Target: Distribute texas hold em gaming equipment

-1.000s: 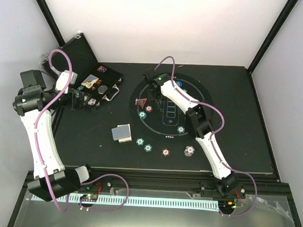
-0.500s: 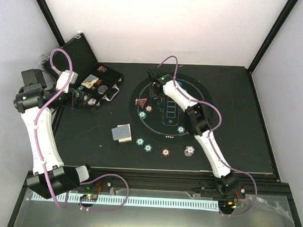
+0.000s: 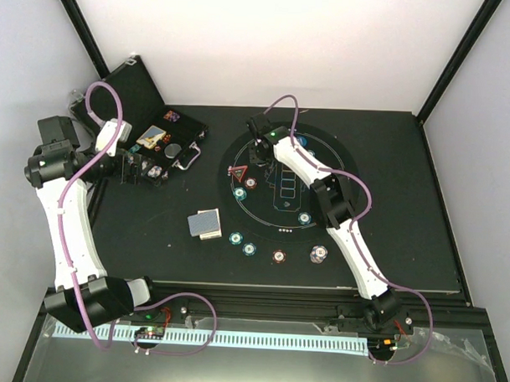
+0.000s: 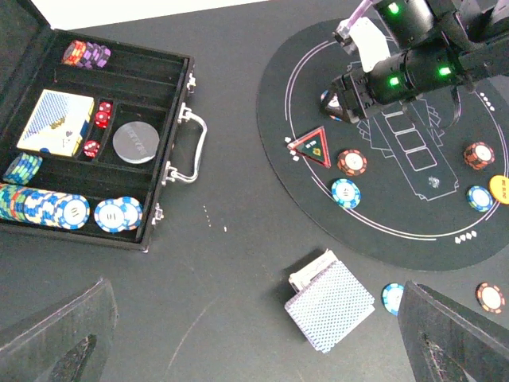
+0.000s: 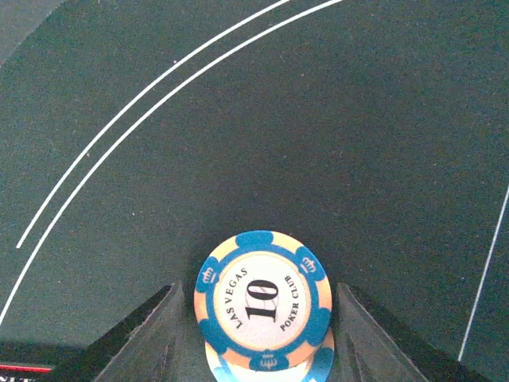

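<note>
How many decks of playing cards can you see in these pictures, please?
2. The first deck lies in the open case, left of the red dice. The second deck lies on the table between case and mat. Others may be hidden.

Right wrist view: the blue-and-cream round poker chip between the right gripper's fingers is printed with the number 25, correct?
No: in the right wrist view the blue-and-cream round poker chip is printed with 10, not 25; the rest holds.

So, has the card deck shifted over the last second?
No. The card deck lies in the same spot, just off the near-left edge of the round mat, with the same gap to the teal chip beside it.
</note>
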Controlling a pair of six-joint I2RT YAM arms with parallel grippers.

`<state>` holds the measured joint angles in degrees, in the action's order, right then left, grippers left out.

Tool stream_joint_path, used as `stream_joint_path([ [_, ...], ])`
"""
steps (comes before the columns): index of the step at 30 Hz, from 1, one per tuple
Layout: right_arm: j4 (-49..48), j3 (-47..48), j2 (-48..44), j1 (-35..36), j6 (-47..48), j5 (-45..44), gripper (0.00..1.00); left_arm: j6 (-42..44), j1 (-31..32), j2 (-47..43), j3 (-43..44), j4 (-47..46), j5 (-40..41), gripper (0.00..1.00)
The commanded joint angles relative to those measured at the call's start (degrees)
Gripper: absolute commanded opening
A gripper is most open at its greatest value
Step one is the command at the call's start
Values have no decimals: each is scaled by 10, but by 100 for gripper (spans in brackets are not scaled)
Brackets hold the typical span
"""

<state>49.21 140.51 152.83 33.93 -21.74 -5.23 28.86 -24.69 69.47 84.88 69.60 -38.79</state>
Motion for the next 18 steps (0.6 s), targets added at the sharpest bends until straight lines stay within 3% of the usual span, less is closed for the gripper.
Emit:
stream_joint_path([
  [1, 1, -13, -13, -1, 5, -2, 54, 14, -4, -3, -12, -9, 0, 99],
  [12, 6, -28, -53, -1, 35, -40, 60, 16, -4, -4, -13, -7, 1, 99],
  [18, -3, -22, -32, -1, 44, -13, 66, 14, -4, -3, -11, -7, 2, 99],
])
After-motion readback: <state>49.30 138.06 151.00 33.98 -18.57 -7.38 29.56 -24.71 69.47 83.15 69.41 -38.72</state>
